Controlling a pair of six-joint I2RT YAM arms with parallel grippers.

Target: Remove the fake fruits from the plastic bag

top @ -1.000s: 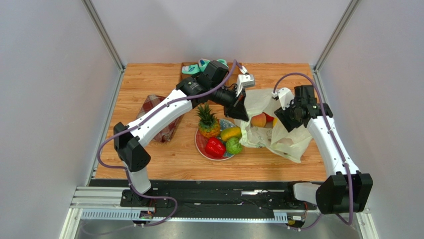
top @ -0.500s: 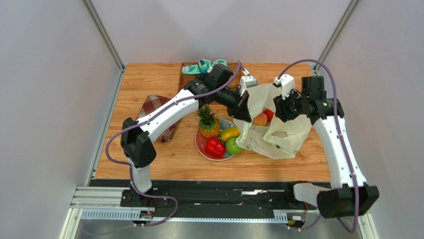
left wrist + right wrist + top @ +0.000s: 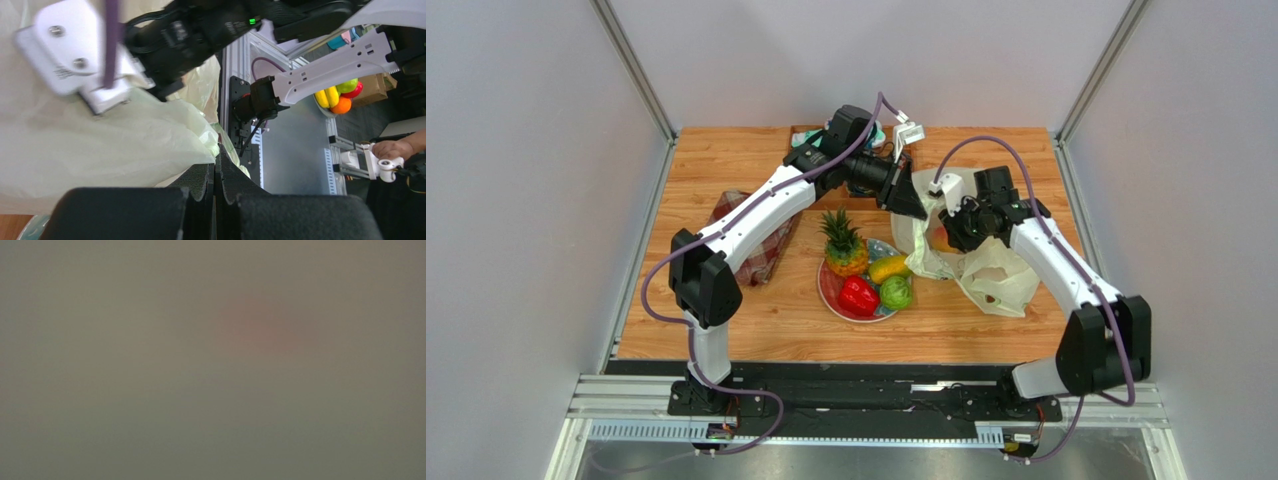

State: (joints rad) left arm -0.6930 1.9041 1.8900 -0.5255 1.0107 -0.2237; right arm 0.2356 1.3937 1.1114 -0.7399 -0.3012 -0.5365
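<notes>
The plastic bag (image 3: 998,276) lies crumpled to the right of the plate, its mouth lifted. My left gripper (image 3: 915,205) is shut on the bag's upper rim; in the left wrist view the film (image 3: 100,145) is pinched between the shut jaws of that gripper (image 3: 216,162). My right gripper (image 3: 951,230) reaches into the bag's mouth, its fingers hidden by the film. A peach (image 3: 939,241) shows just beside it inside the bag. The right wrist view is a grey blur with one reddish blotch (image 3: 265,330). A pineapple (image 3: 844,242), mango (image 3: 888,268), red pepper (image 3: 858,296) and green piece (image 3: 896,292) sit on the plate (image 3: 828,290).
A red-and-white plaid cloth (image 3: 748,232) lies left of the plate, partly under the left arm. Teal socks (image 3: 879,130) peek out behind the left wrist at the table's far edge. Grey walls close in the table (image 3: 716,165) on three sides.
My right arm has swung left and down, pushing its gripper into the bag's mouth. The left gripper has drawn the bag's rim slightly back. The small red fruit no longer shows.
</notes>
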